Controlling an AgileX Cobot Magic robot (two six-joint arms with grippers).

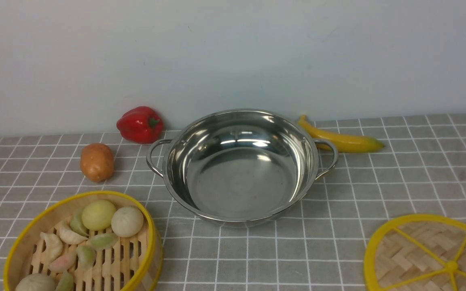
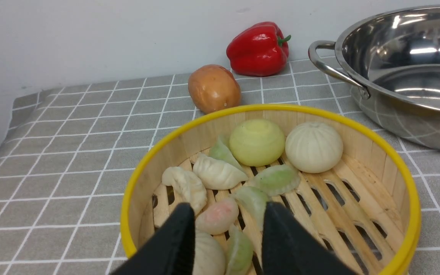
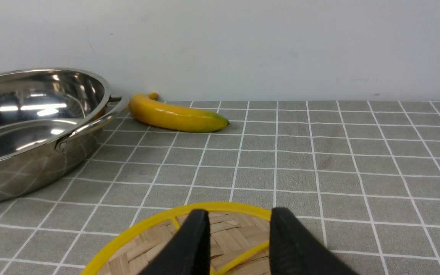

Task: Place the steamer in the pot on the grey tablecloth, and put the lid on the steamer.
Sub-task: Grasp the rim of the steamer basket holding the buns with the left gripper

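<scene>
- Front view: the pot (image 1: 239, 182) sits empty in the middle of the grey tablecloth (image 1: 338, 210). Going from the pot, the steamer (image 1: 95, 193) is at about 7 o'clock, clear of it, with toy buns and dumplings (image 1: 95, 230) inside. The lid (image 1: 419, 250) lies flat at about 4 o'clock, partly cut off by the frame. There's a red pepper (image 1: 140, 124) at 10, a potato (image 1: 97, 161) at 9 and a banana (image 1: 342, 139) at 2, by the handle.
- Left wrist view: the left gripper (image 2: 228, 206) hangs over the steamer with its black fingers spread, pinching nothing. A pink dumpling shows in the gap.
- Right wrist view: the right gripper (image 3: 239, 211) is over the lid's edge, fingers apart too, holding nothing. The tips don't touch the weave.
</scene>
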